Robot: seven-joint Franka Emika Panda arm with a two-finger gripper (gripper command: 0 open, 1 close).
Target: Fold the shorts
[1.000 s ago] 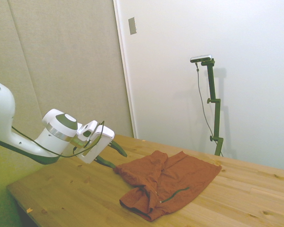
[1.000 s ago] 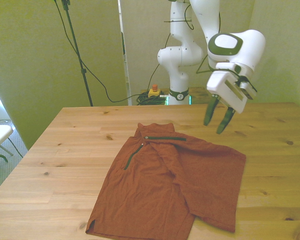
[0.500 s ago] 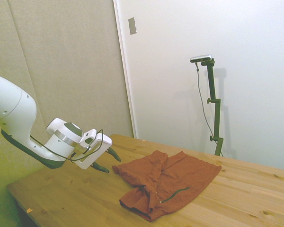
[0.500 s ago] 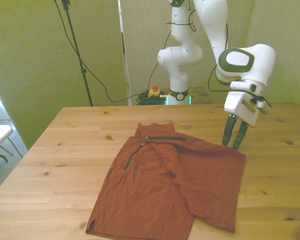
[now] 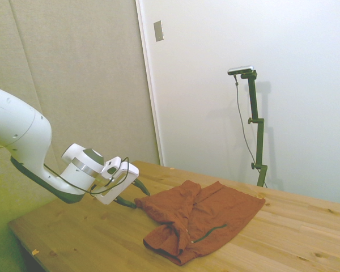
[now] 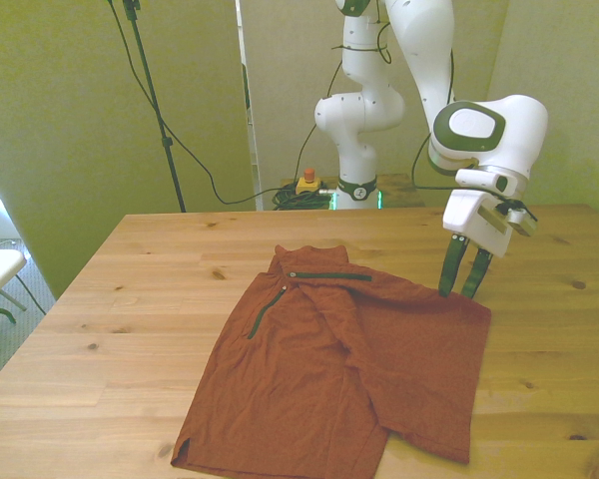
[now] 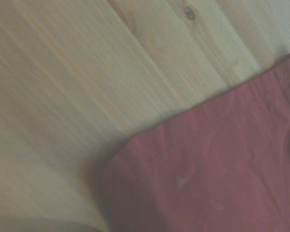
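Note:
The rust-orange shorts [image 6: 339,359] lie spread and wrinkled on the wooden table [image 6: 120,299], with dark zippers near the far edge of the fabric. In the side view the shorts [image 5: 201,218] lie just past the gripper [image 5: 137,195]. My gripper [image 6: 458,289] hangs open over the far corner of the shorts at the front view's right, its dark fingertips [image 6: 446,287] down at the fabric's edge. The jaws stand wide apart with nothing between them. The wrist view shows a corner of the shorts [image 7: 208,169] against bare wood.
A wooden table edge [image 5: 22,235] runs near the arm's side. A small red-and-yellow device [image 6: 306,181] and cables sit behind the table by the robot's base [image 6: 354,185].
The gripper has come down and toward the shorts' corner at the front view's right, ending with its fingertips at the fabric's edge. The shorts have not moved.

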